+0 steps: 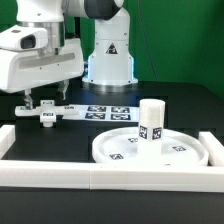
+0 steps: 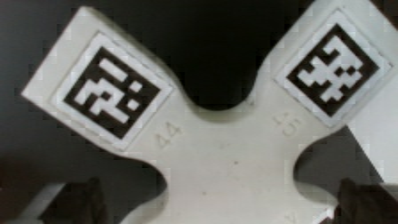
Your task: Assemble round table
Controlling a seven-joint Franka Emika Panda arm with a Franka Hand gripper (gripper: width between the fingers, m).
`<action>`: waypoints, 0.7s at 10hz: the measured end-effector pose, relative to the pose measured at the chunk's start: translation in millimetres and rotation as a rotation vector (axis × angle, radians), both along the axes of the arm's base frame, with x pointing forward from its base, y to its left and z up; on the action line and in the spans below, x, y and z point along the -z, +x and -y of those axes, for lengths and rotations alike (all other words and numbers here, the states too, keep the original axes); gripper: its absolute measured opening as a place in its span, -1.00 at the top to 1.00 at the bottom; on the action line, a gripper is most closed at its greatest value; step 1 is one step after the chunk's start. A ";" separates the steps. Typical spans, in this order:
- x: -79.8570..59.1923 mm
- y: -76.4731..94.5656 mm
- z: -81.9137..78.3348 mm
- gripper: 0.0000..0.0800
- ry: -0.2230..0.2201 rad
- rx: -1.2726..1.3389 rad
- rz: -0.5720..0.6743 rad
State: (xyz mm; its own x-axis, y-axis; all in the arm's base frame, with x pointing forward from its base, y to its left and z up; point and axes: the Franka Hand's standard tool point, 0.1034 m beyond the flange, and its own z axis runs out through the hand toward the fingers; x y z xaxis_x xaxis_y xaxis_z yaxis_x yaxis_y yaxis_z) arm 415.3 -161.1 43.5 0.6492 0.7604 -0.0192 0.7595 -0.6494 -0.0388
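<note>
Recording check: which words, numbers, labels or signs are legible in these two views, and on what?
No plain words are readable.
On the white robot base, a triangular warning sign: symbol only, too small to read.
On the white plastic cross-shaped piece, faint embossed marks, perhaps "44" and "55": too blurred to be sure.
The square black-and-white tags: patterns, no text.

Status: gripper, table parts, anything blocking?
Gripper open, fingers either side of the cross-shaped piece, no grip yet. Leg upright on the round tabletop disc. Nothing blocking.
</note>
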 end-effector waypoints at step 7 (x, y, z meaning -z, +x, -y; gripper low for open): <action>8.8 -4.9 -3.6 -0.62 0.003 -0.013 -0.019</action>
